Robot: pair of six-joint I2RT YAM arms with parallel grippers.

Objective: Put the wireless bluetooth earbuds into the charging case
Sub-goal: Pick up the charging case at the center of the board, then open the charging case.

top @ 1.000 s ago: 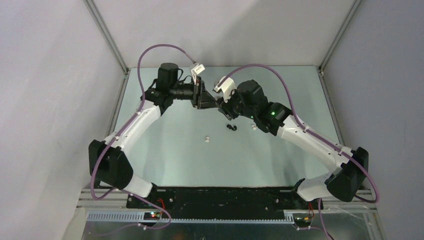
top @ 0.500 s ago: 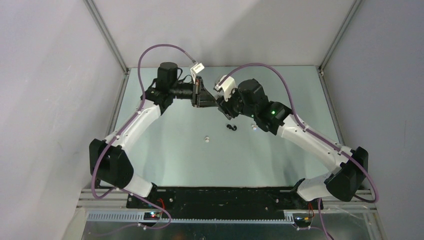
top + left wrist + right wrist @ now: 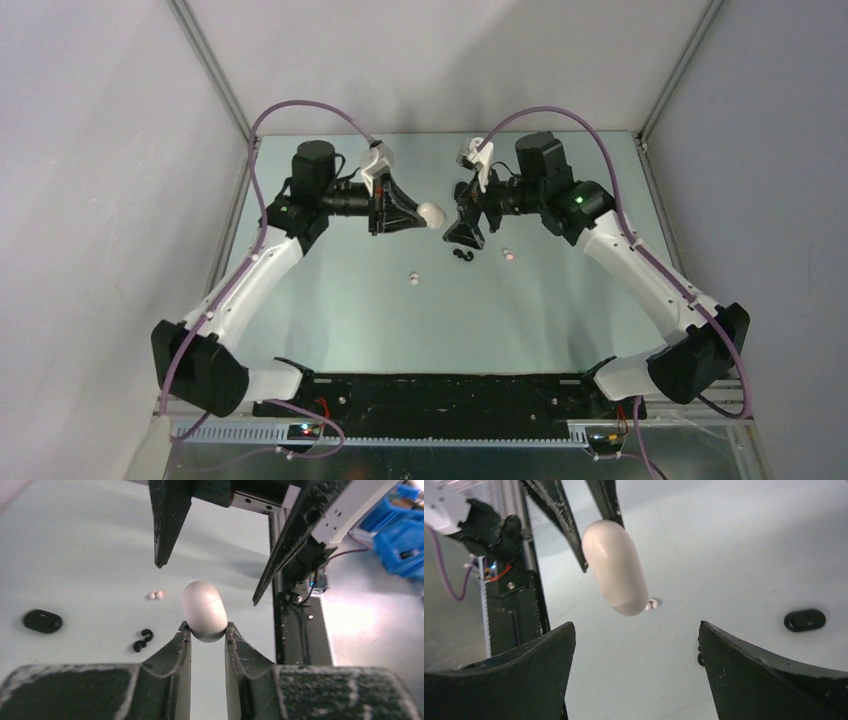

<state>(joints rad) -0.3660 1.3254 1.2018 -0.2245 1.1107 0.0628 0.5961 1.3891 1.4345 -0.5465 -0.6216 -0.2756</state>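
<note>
**Now apart, with the white case in my left grip**

Moments ago my two grippers were bunched together at the far middle of the table (image 3: 340, 310), too close for anything between them to show. They have since drawn apart, the left arm swinging left and the right arm right. The white case (image 3: 431, 213) now shows in the gap.

My left gripper (image 3: 418, 214) is clenched on one end of it, holding it off the table with the free end pointing at the right arm. My right gripper (image 3: 452, 217) faces it with its jaws spread wide and nothing between them, close to the case but not touching.

The seam around the case looks unbroken in the left wrist view, so I judge the lid is shut. None of the earbuds is in:

- One white earbud (image 3: 412, 277) lies on the table nearer than the case.
- The black earbuds (image 3: 461, 256) lie together just near of the right gripper.
- The other white earbud (image 3: 507, 255) lies to their right.
- A black case (image 3: 42, 621) also rests on the table, apart from the black earbuds.

For the task, nothing is loaded yet, and the lid must open before any earbud can go in. The open right jaws look lined up for that. The smooth, rounded shell could slip if pulled.
</note>
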